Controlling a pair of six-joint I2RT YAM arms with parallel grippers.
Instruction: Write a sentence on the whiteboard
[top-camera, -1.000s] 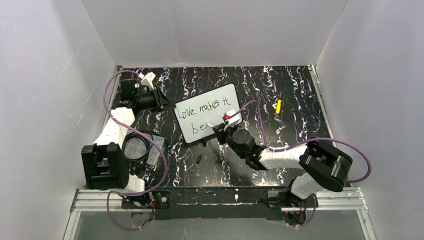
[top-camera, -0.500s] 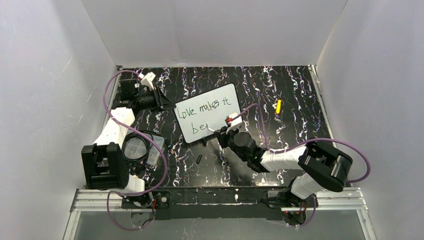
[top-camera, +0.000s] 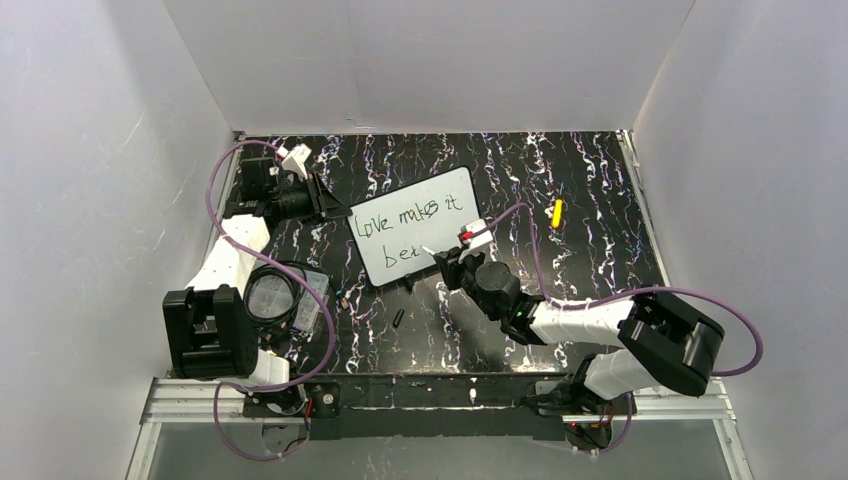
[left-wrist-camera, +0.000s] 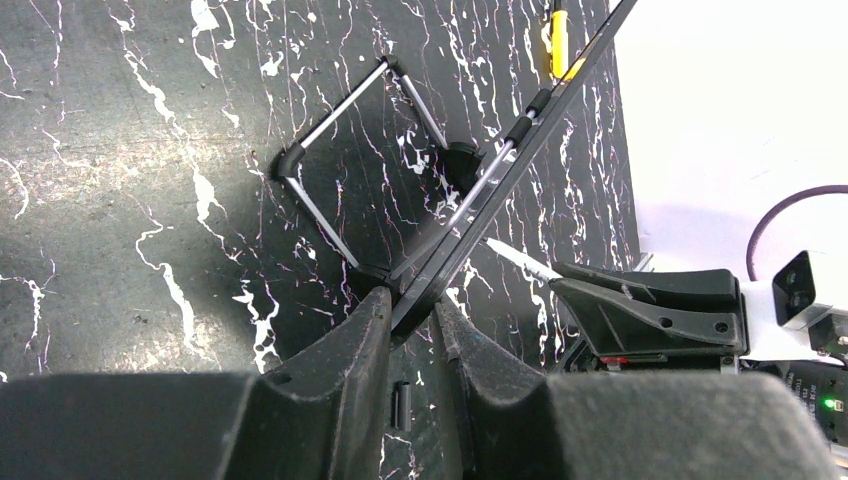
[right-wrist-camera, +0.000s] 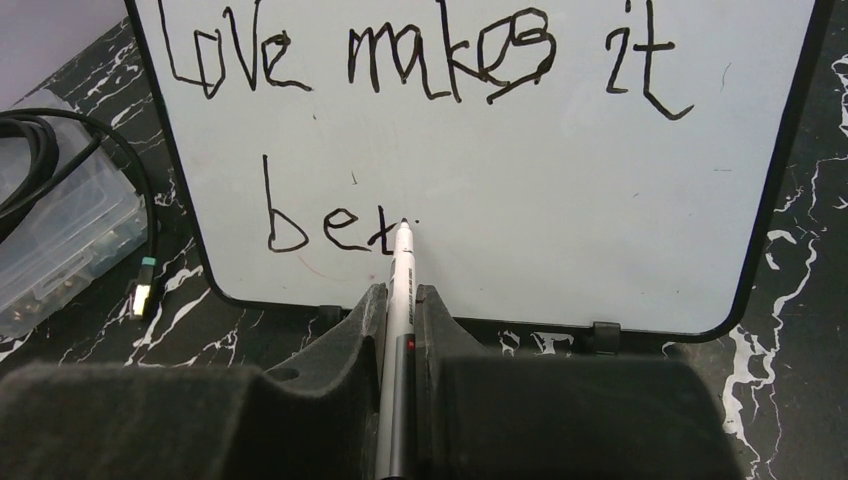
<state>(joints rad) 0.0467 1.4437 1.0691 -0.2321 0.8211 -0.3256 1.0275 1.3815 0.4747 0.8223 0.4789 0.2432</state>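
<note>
Edgewise, whiteboard (left-wrist-camera: 470, 218) in left gripper (left-wrist-camera: 410, 302), pen (right-wrist-camera: 402, 260) in right gripper (right-wrist-camera: 398, 295) (contact unclear)

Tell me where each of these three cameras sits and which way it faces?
Top external: high behind the arm bases, looking down on the black table; both arms show, the whiteboard between them.
Left wrist: on the left arm, looking along the left pincer, which clamps the whiteboard, seen edge-on.
Right wrist: on the right arm, facing the board's written side; the right pincer grips a pen.
Shared: both wrist views show the whiteboard and the pen.
</note>
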